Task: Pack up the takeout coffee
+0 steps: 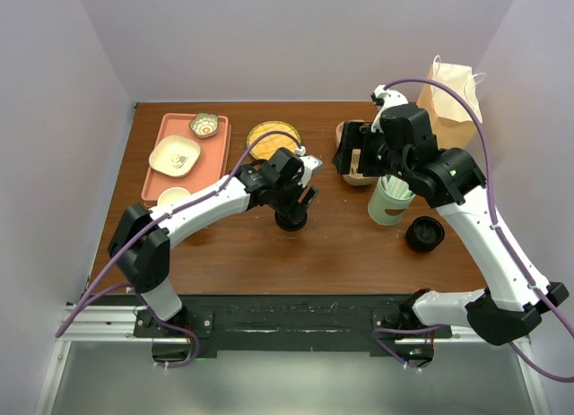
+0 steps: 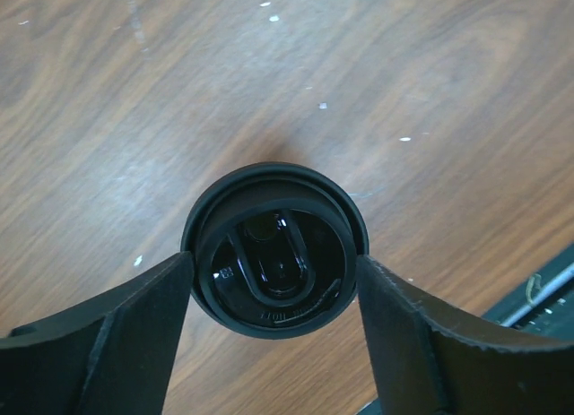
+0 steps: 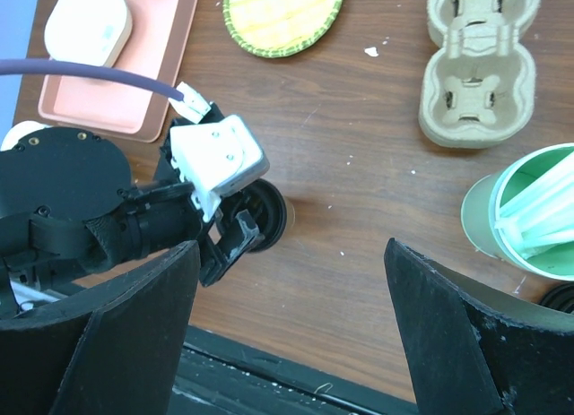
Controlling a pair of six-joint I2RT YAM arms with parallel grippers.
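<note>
The takeout coffee [image 1: 291, 221] is held above the wooden table in front of the middle; from above only its round black lid [image 2: 269, 195] shows. My left gripper [image 2: 273, 264] is straight over it, one finger pressed on each side of the lid. In the right wrist view the coffee [image 3: 273, 213] peeks out beside the left gripper's fingers [image 3: 235, 236]. My right gripper [image 3: 291, 280] is open and empty, held high over the table near the cardboard cup carrier [image 1: 357, 168].
A pale-green cup of straws [image 1: 389, 200] stands by the carrier [image 3: 480, 74]. A stack of black lids [image 1: 424, 234] lies right of it. A paper bag [image 1: 453, 92] stands at the back right. A pink tray [image 1: 215, 159] with dishes and a yellow plate [image 1: 272, 137] are at the back left.
</note>
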